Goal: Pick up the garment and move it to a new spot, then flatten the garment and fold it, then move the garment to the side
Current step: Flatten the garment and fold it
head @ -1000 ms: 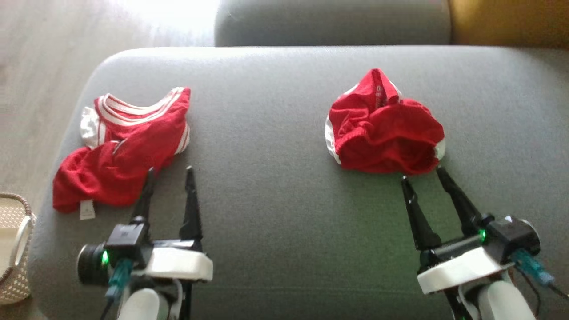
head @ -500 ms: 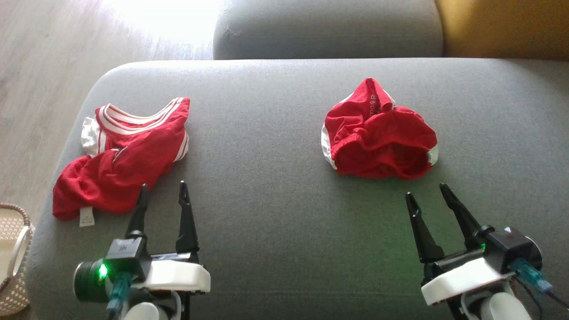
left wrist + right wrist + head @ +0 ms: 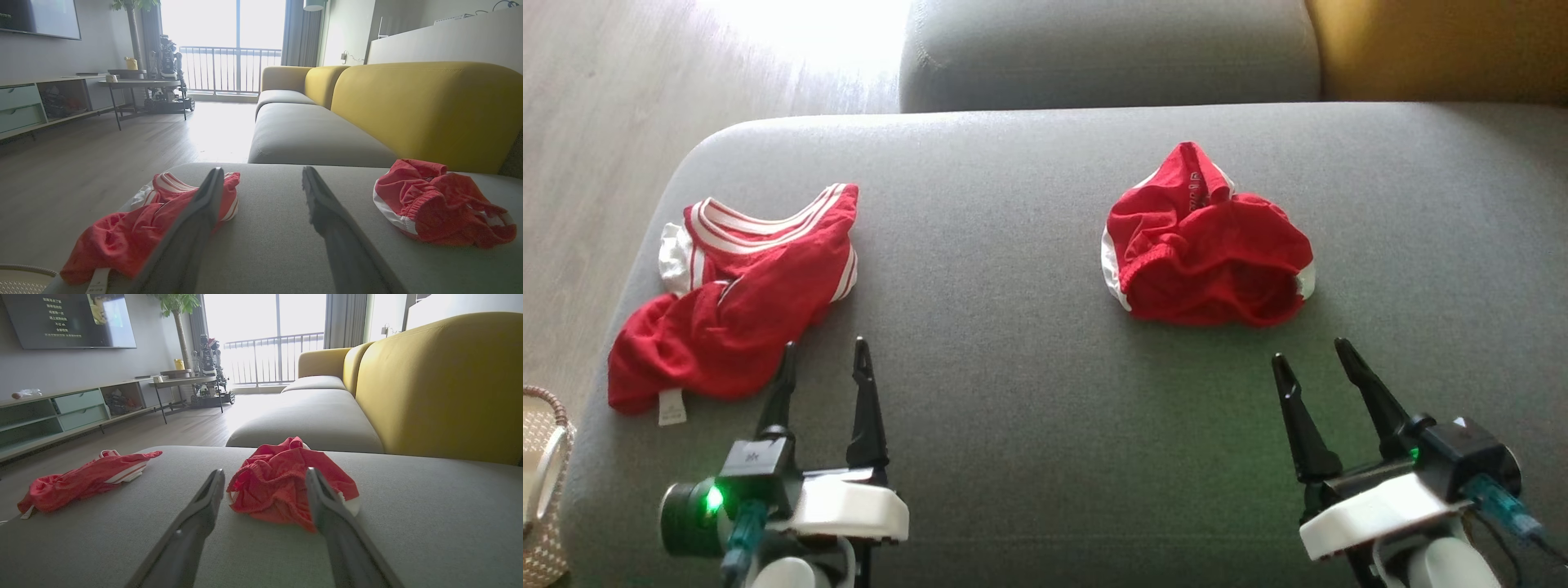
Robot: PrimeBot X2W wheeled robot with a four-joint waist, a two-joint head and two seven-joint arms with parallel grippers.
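**Location.** The crumpled red garment [image 3: 1205, 245] lies heaped on the grey cushion [image 3: 1013, 343], right of centre and toward the far side. A second piece, the striped red garment [image 3: 735, 302], lies spread near the cushion's left edge, well apart from the heap. A woven basket [image 3: 539, 482] stands on the floor at the near left.

**Grippers.** The left gripper [image 3: 823, 347] has its fingers spread and empty. Its tips are just beside the near edge of the striped red garment, and contact cannot be confirmed. The right gripper [image 3: 1309, 351] is likewise spread and empty, near the heap's near edge but apart from it.

**Handling, as judged.** The fabric looks like thin sports cloth: light, limp and not fragile. It will likely sag and trail when lifted, and may slip out of a shallow pinch. The heap hides its own corners.

**Recommended hold.** Take the gathered hem along the near edge, or the white-trimmed left side, with several layers deep between the fingers. For flattening, two well-separated holds on that hem are advised
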